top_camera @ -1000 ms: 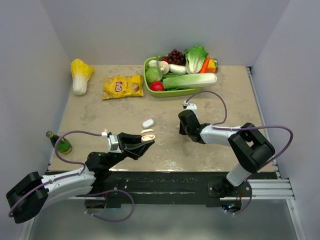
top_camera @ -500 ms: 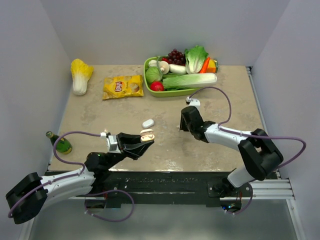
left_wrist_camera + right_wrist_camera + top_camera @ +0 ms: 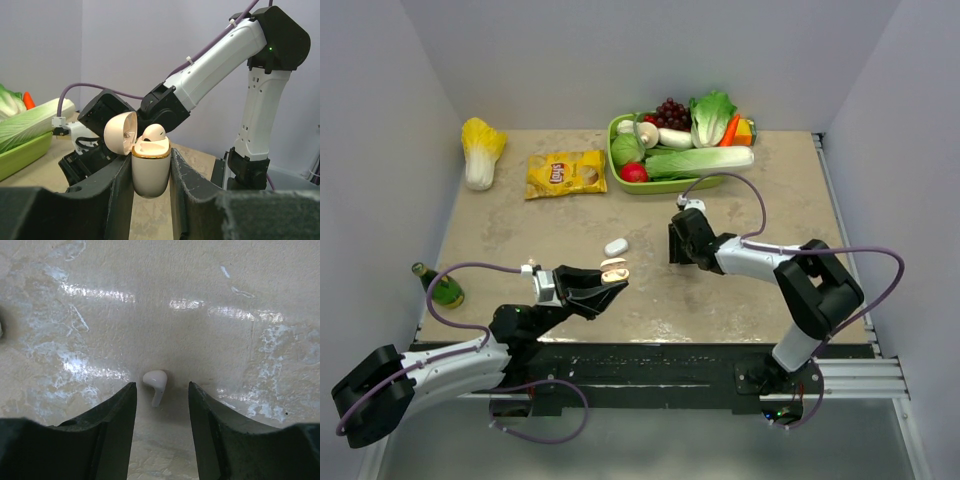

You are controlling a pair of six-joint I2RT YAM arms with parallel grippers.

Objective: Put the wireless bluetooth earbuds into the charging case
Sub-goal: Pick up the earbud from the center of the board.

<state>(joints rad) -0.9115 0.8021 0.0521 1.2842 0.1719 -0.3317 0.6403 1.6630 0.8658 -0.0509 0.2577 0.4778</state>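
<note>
The surface carries its clutter along the far edge. A green tray there is heaped with vegetables and grapes, and a chip bag and a napa cabbage lie to its left. This leaves the middle free for the work.

At near left, the left tool is clamped narrow on the charging case. It holds the body upright off the surface with the hinged lid swung back. I judge this is to keep the pockets facing up and steady for loading. One pocket already holds a seated earbud. The other pocket cannot be seen from here.

Right of centre, the right tool hangs low over the surface with its jaws moderately apart. They straddle the loose earbud, which lies on its side touching neither jaw. That looks like alignment for a pinch. Such a tiny, smooth piece could easily skid or flip as the jaws meet.
</note>
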